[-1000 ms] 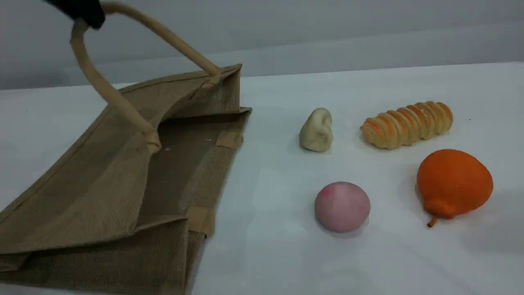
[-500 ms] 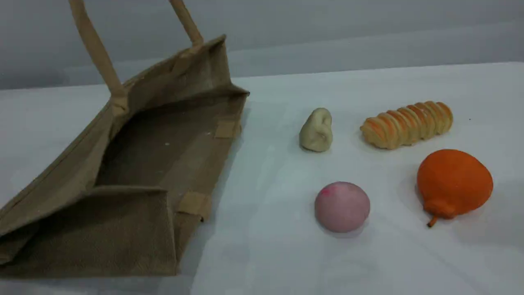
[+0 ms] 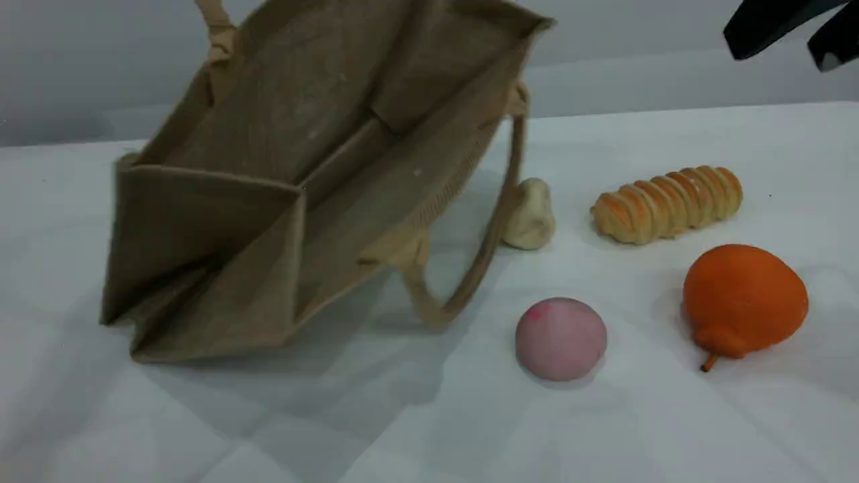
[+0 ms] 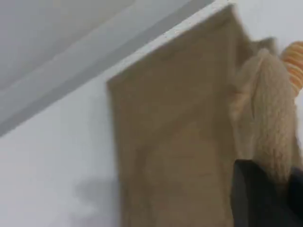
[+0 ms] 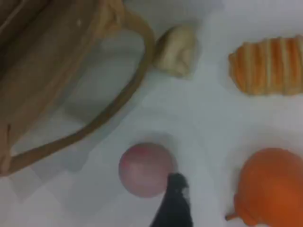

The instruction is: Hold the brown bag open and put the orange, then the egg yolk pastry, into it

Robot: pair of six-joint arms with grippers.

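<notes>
Scene view: the brown bag (image 3: 288, 194) stands tilted at the left of the white table (image 3: 429, 429), its mouth lifted up and toward the viewer, one beige handle (image 3: 470, 268) hanging loose down its right side. The orange (image 3: 743, 300) lies at the far right, well apart from the bag, its stem pointing down-left. The egg yolk pastry (image 3: 530, 215) sits just beside the hanging handle, with a striped bread roll (image 3: 668, 203) to its right and a pink ball (image 3: 561, 338) nearer the viewer. The right gripper (image 3: 782, 30) hangs at the top right corner, fingers spread, above and behind the orange; it is the nearer arm for the pick.

Left wrist view: the left gripper (image 4: 265, 198) is pinched shut on the bag's other rope handle (image 4: 272, 123), holding the burlap wall up.

Right wrist view: one dark fingertip (image 5: 175, 198) shows at the bottom edge, empty. The orange (image 5: 272, 187) lies to its right, the pink ball (image 5: 146, 169) touching its left side in the picture.
</notes>
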